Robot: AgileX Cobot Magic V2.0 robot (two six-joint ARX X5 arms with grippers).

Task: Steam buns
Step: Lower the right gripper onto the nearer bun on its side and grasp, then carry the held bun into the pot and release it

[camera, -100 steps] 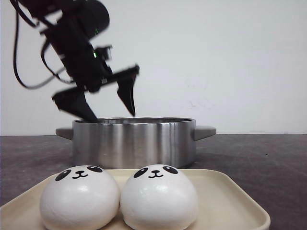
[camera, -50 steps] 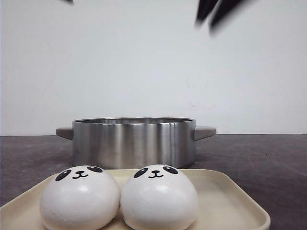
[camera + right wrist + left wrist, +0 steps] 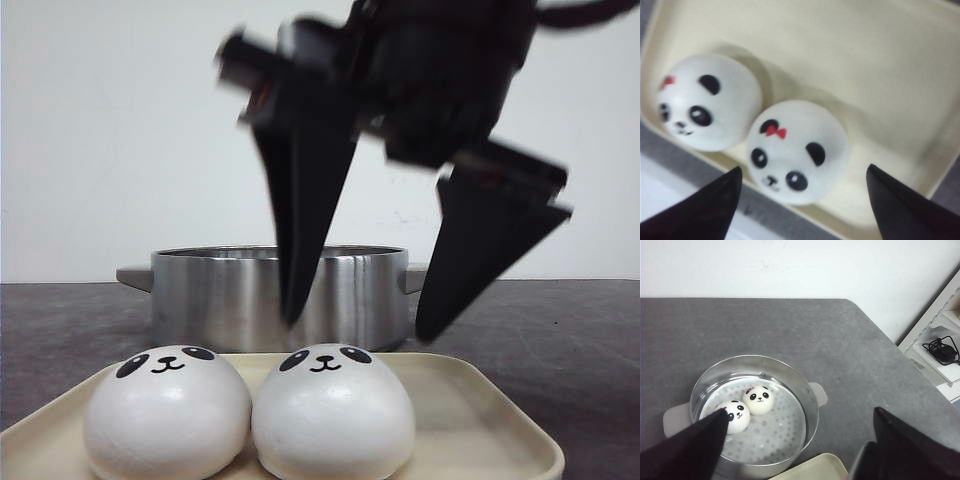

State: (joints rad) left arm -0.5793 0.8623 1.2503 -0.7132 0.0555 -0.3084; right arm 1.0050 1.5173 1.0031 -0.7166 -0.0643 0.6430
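Observation:
Two white panda buns [image 3: 166, 410] [image 3: 332, 410] sit side by side on a cream tray [image 3: 480, 410] at the front. My right gripper [image 3: 357, 328] is open and empty, hanging just above the right bun, its fingers straddling it. The right wrist view shows that bun [image 3: 797, 152] between the open fingertips [image 3: 803, 169], the other bun [image 3: 710, 102] beside it, and the tray [image 3: 865, 60]. Behind stands a steel pot [image 3: 278, 295]. In the left wrist view two more buns [image 3: 758, 400] [image 3: 736, 416] lie on its perforated insert. My left gripper [image 3: 800, 411] is open, empty, high above the pot.
The pot's rim [image 3: 810, 400] and side handles stand close behind the tray's corner [image 3: 815, 470]. The grey table ends at the right, where a white shelf with a black cable [image 3: 940, 350] stands. A white wall runs behind the table.
My left gripper has risen from over the pot and left the front view. My right gripper has come down into view, open, over the right bun on the tray.

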